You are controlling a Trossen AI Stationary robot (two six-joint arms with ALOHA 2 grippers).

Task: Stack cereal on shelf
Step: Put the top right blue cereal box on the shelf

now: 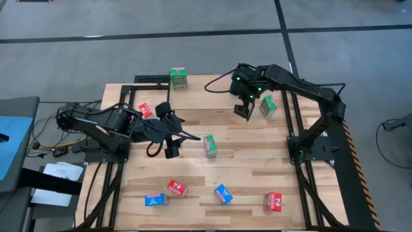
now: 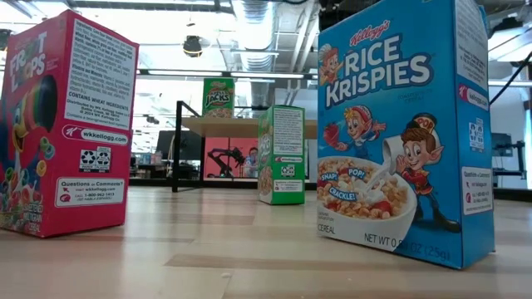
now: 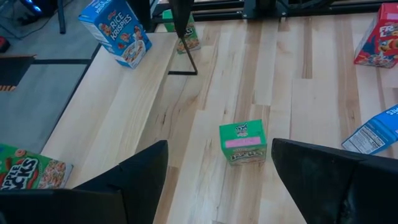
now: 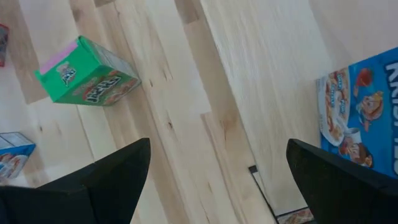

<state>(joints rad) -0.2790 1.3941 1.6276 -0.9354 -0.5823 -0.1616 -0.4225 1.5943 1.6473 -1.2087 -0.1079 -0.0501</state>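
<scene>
High view: wooden surface point(image 1: 257, 174) with cereal boxes spread over it. Left hand point(image 1: 171, 147) sits over the middle-left, fingers apart, nothing between them. Right hand point(image 1: 243, 109) is near the back right, just beside a green box point(image 1: 268, 106); its fingers can't be judged from this view. Another green box point(image 1: 178, 78) stands at the back edge, and a third green box point(image 1: 210, 145) in the middle, just right of the left hand. One red box point(image 1: 145, 111) is by the left arm. Front row: blue box point(image 1: 154, 200), red box point(image 1: 176, 187), blue box point(image 1: 223, 194), red box point(image 1: 275, 202). The shelf can't be picked out clearly from above.

Low view: big red Froot Loops box point(image 2: 62, 124) at left and blue Rice Krispies box point(image 2: 407, 124) at right, both upright and close to the camera. Green box point(image 2: 281, 154) stands upright farther back, between them. Behind it the shelf point(image 2: 241, 124), a light board on black legs, with a green Apple Jacks box point(image 2: 218, 98) upright on top. Right hand partly in this view, behind the top of the Rice Krispies box.

Left wrist view: fingers point(image 3: 143, 174) part open, green box point(image 3: 243, 142) on the surface ahead between them, not touched. A blue Rice Krispies box point(image 3: 115, 30) stands on the raised light board.

Right wrist view: fingers point(image 4: 112, 174) wide apart, empty. Green box point(image 4: 87, 73) below on the surface, well apart from a blue box point(image 4: 360, 115).
</scene>
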